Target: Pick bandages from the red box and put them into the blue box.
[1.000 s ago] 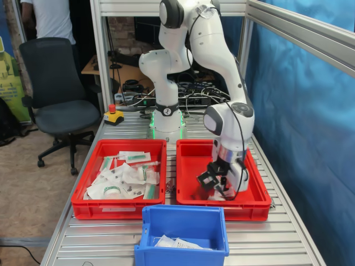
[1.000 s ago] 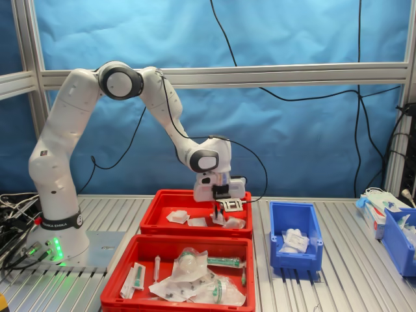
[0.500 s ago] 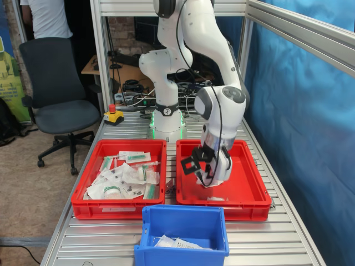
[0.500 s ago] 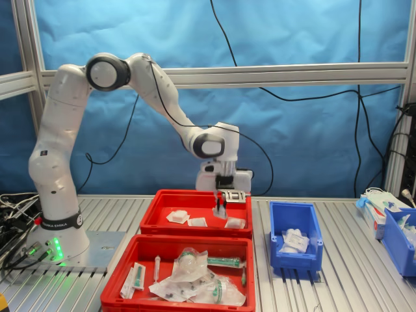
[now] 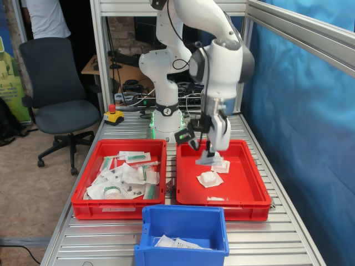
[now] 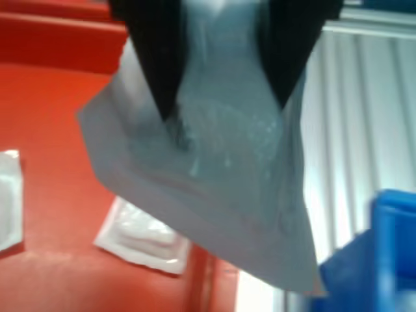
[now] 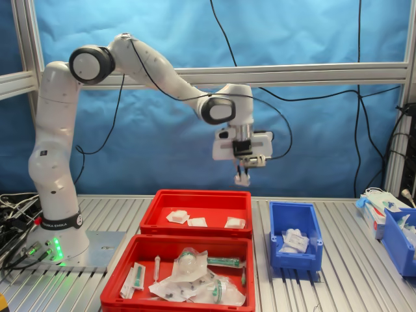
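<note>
Second exterior view shows the arm arched high over the bench, its tool pointing down and pinched shut on one bandage, which hangs well above the red box, with the blue box beside.

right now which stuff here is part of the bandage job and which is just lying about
Part of the job:
- gripper, shut on one bandage
- three bandages left in the red box
- blue box, packets already inside

Lying about:
- second red tray of green-marked wrappers
- emergency stop button
- office chair
</note>
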